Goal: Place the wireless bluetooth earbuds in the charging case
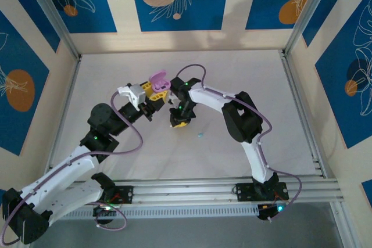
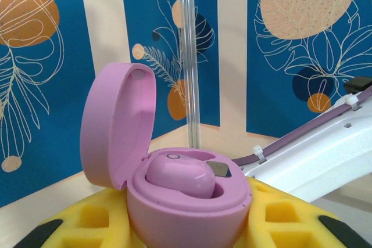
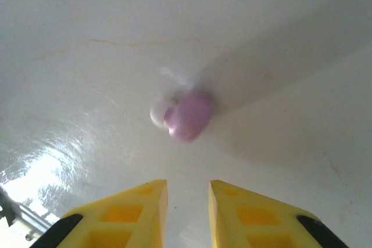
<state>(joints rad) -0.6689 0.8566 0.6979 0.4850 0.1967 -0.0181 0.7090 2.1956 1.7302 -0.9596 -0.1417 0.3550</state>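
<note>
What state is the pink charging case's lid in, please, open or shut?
Open: the lid stands hinged back from the pink charging case, exposing a pink earbud seated inside.

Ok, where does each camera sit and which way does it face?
Top: above, behind, looking down on the table; left arm, right arm show.
Left wrist: looks level across the left fingers, clamping the open pink case.
Right wrist: looks down past the right fingers at a pink earbud.
Top and left wrist share the case.
</note>
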